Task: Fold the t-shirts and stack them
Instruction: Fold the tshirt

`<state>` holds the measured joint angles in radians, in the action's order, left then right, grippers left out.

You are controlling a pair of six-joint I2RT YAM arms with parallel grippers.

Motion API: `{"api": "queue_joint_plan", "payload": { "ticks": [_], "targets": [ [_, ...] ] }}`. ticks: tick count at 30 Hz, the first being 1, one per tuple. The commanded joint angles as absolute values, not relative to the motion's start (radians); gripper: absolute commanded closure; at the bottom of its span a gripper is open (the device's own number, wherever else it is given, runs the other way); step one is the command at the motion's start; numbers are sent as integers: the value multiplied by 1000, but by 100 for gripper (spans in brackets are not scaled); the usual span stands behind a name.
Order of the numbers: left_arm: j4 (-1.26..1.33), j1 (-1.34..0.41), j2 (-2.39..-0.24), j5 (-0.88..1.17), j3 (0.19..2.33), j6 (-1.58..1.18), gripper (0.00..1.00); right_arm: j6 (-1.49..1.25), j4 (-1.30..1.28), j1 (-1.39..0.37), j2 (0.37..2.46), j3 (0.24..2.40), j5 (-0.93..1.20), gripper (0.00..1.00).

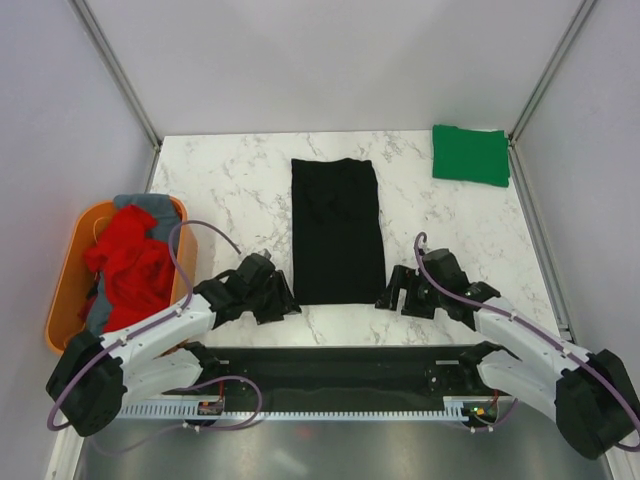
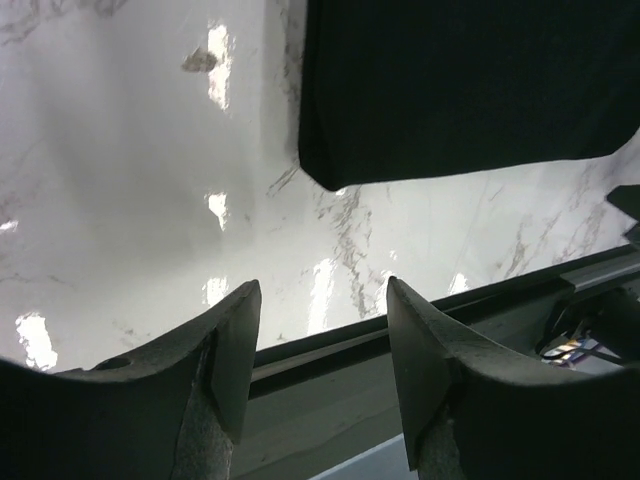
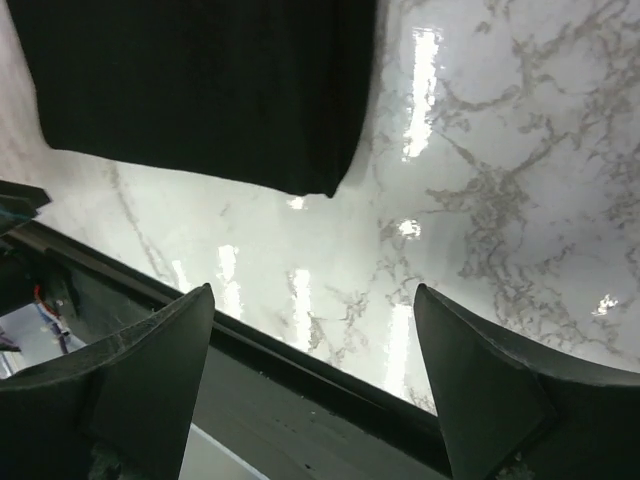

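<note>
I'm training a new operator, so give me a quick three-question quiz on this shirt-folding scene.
1. True or false: the black shirt lies flat as a long rectangle in the middle of the table.
2. Which shirt lies folded at the far right corner? A red, B green, C grey.
3. Fill in: the red shirt sits in the orange ____.
Key: 1 true; 2 B, the green shirt; 3 tub.
</note>
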<state>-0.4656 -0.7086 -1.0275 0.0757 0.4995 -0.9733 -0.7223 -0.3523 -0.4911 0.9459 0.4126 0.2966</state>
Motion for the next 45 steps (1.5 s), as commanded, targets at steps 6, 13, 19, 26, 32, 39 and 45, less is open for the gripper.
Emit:
{"api": "queue_joint_plan", "payload": {
  "ticks": [6, 13, 19, 26, 32, 39, 45],
  "targets": [
    [-227, -712, -1040, -41, 419, -1026, 29, -703, -177, -492, 1161, 407, 224, 23],
    [-152, -710, -1143, -52, 399, -1022, 34, -695, -89, -492, 1298, 417, 203, 53],
    [-146, -710, -1207, -86, 429, -1011, 48, -683, -97, -494, 1319, 426, 166, 75],
    [-147, -712, -1262, -123, 463, -1009, 77, -690, -113, -492, 1299, 419, 164, 83],
    [-163, -712, -1292, -146, 488, -1014, 98, -693, -123, -492, 1308, 416, 173, 100],
    [-250, -738, -1177, -109, 469, -1035, 98, -750, -213, -494, 1198, 382, 239, 100],
    [-464, -853, -1002, -109, 492, -1127, 98, -819, -487, -531, 879, 364, 230, 100]
  ]
}}
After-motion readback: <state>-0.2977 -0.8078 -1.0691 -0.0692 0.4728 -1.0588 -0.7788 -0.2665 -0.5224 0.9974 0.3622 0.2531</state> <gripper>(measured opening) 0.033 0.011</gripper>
